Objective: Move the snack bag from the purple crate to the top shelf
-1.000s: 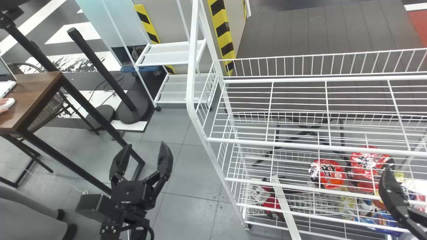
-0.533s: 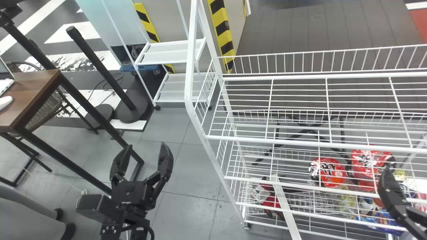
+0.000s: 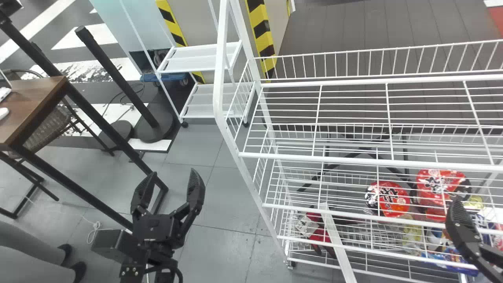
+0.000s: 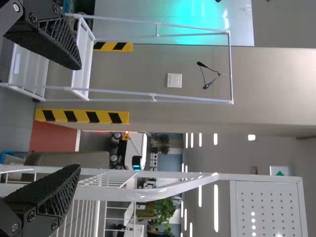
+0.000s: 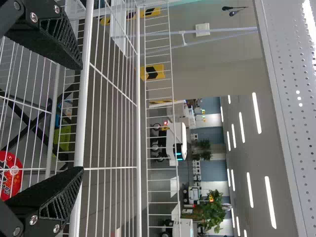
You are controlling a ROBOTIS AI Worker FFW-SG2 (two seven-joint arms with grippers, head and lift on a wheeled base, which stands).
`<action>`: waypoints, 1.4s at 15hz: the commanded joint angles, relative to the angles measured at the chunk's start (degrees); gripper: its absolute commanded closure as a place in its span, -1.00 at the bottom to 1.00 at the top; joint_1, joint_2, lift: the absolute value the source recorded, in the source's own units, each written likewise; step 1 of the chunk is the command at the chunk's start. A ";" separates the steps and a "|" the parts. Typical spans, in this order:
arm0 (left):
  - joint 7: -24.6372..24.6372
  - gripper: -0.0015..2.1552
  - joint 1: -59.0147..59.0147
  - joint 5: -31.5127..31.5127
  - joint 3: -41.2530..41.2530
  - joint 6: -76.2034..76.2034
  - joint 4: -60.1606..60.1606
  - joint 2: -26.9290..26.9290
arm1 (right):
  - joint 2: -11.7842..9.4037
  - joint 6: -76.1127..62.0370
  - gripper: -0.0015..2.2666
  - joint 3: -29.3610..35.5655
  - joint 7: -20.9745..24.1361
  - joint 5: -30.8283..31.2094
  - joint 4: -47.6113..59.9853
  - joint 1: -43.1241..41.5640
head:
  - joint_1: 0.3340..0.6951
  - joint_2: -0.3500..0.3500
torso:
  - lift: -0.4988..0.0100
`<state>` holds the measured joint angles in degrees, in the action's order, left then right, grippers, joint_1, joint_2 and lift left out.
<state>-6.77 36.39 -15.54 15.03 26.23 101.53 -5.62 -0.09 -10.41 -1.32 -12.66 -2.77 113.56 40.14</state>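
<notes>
The snack bag should be in the purple crate, as the job says, but I cannot tell just where it is. My guess is that it is light, soft and puffy, with slick sides that can slip. The food in it may crack if it is squeezed hard. The best place to grab is the flat edge at the end, with a gentle pinch.

The right gripper [image 5: 81, 117] has its two fingers wide apart and holds nothing. It is by the right part of the wire rack [image 3: 250, 181]. The left gripper [image 3: 171, 179] is open too, with nothing in it, and waits over the floor beside the rack.

The top shelf [image 3: 369, 161] is made of thin white bars, with a low fence along the back. A bag would lie well on it, but a corner could catch on a wire. Lower down, the rack holds two round red noodle bowls side by side. Below them are a yellow bag [image 3: 412, 236] and some blue packs [image 3: 452, 257].
</notes>
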 commanded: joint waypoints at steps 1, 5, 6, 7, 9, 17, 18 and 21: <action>0.00 -0.89 -0.09 -0.02 0.00 0.00 -0.10 0.00 | 0.14 0.00 -0.93 0.00 -0.09 0.04 0.00 -0.07 | 1.00 0.95 | 0.73; -0.09 -0.89 -0.27 -0.02 -0.17 0.00 -0.19 0.00 | 0.14 0.00 -0.93 0.00 -0.09 0.22 -0.09 -0.07 | 1.00 0.95 | 0.67; -0.35 -0.89 -0.35 -0.11 -0.17 0.00 -0.46 0.00 | 0.14 0.00 -0.93 0.00 -0.09 0.22 0.00 -0.07 | 1.00 0.94 | 0.65; -0.44 -0.89 -0.44 -0.20 -0.17 0.00 -0.63 0.00 | 0.14 0.00 -0.93 0.00 -0.09 0.22 -0.09 0.02 | 1.00 0.94 | 0.64; -0.53 -0.89 -0.44 -0.20 -0.17 0.00 -0.72 0.00 | 0.14 0.00 -0.93 0.09 -0.09 0.22 -0.09 0.02 | 1.00 0.94 | 0.60; -0.88 -0.89 -0.44 -0.20 -0.17 0.00 -0.90 0.00 | 0.14 0.00 -0.93 0.00 -0.17 0.13 -0.09 0.02 | 1.00 0.94 | 0.48; -0.88 -0.89 -0.44 -0.20 -0.17 0.17 -0.90 0.00 | 0.14 0.00 -0.93 0.00 -0.17 0.13 -0.18 0.02 | 1.00 0.94 | 0.46; -1.06 -0.89 -0.44 -0.20 -0.26 0.35 -1.25 0.00 | 0.14 0.00 -0.93 0.00 -0.17 0.22 -0.09 0.11 | 1.00 0.93 | 0.42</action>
<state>-7.84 35.95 -15.78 14.83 26.44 100.45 -5.62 -0.09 -10.41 -1.32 -12.83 -2.57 113.44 40.24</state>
